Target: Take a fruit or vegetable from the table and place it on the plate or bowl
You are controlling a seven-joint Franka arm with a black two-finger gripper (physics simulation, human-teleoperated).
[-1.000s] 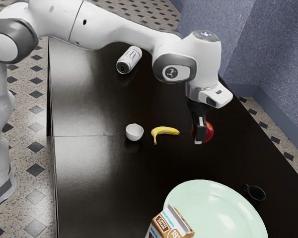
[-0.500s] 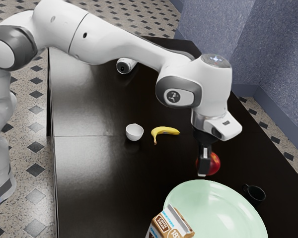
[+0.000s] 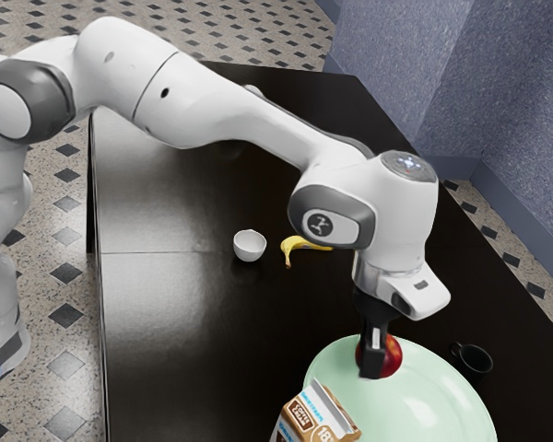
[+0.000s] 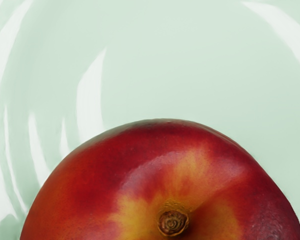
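Note:
My black gripper (image 3: pixel 375 354) is shut on a red and yellow peach (image 3: pixel 388 353) and holds it just over the far rim of the pale green plate (image 3: pixel 424 396) at the table's near right. In the wrist view the peach (image 4: pixel 165 185) sits stem-up right under my hand, with the plate's glossy green surface (image 4: pixel 140 60) behind it. A yellow banana (image 3: pixel 295 247) lies on the dark table beyond the arm, partly hidden by my wrist.
A small white bowl (image 3: pixel 250 245) stands beside the banana. A coffee carton (image 3: pixel 318 419) stands on the table by the plate's near edge. A black mug (image 3: pixel 471 359) sits at the exterior view's right of the plate. The blue wall closes the far right.
My hand has carried the peach from beside the banana toward the near side and down, until it hangs over the plate. The arm now hides the can at the back.

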